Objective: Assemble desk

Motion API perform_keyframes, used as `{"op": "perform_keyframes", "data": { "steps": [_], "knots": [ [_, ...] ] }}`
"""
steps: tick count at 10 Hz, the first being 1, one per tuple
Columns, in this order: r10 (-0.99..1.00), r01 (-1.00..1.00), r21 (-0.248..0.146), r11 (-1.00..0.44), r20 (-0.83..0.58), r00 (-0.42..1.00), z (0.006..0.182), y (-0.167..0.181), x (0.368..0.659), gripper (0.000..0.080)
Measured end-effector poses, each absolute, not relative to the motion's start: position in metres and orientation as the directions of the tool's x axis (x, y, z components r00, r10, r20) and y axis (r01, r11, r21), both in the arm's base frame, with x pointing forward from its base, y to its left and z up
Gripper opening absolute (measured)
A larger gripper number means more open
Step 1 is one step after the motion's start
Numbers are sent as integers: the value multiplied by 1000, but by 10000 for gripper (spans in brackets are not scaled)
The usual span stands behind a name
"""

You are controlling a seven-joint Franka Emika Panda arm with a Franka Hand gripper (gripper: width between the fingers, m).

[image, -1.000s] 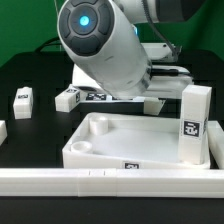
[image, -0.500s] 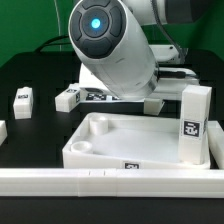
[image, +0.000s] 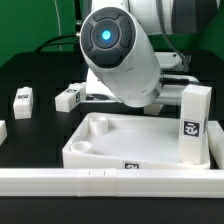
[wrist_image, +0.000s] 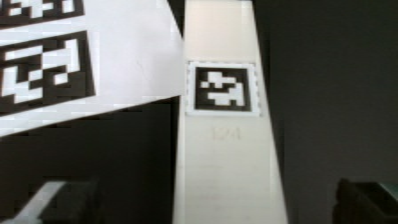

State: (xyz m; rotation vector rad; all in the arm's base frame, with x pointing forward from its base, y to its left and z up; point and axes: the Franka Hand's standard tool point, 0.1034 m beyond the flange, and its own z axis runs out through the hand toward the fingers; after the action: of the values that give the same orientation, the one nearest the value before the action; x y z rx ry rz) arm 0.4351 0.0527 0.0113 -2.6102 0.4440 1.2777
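Hovering with its fingers spread wide and holding nothing: claw (wrist_image: 210,200), poised directly above a leg (wrist_image: 222,150) lying flat, a dark fingertip (wrist_image: 50,200) on either side of it and clear of both long faces. Just beside that leg, under the claw's edge, the marker board (wrist_image: 71,60).

Across the exterior view from its left: a loose leg (image: 22,100) and a second loose leg (image: 68,97), both well off to the side of the claw. Then the arm (image: 120,55), hiding the claw itself. Nearer the camera than the claw, the desk top (image: 100,160), sockets up, with an upright leg (image: 195,122) standing in its corner at the exterior view's right.

Likely trouble: descending off-centre and landing a fingertip on the leg or the marker board's edge, shoving the leg askew instead of straddling it. Or closing too high, letting smooth plastic slip or twist.

Arm pose: bent steeply over, wrist aimed down at a slant, bulky round joint housing facing the camera.
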Motion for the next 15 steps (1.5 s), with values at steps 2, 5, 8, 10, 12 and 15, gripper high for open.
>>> {"op": "perform_keyframes", "data": {
  "steps": [2, 5, 8, 10, 12, 15],
  "knots": [
    [-183, -356, -40, -934, -801, 570, 7, 53, 431, 636],
    [-183, -355, -38, -934, -802, 568, 7, 55, 430, 290],
    [-182, -354, -40, -934, -800, 571, 7, 55, 432, 288],
    [-166, -341, -61, -938, -784, 598, 18, 52, 440, 288],
    [-88, -279, -120, -953, -771, 630, 57, 42, 460, 288],
    [-66, -259, -153, -954, -735, 675, 80, 35, 493, 289]
  ]
}}
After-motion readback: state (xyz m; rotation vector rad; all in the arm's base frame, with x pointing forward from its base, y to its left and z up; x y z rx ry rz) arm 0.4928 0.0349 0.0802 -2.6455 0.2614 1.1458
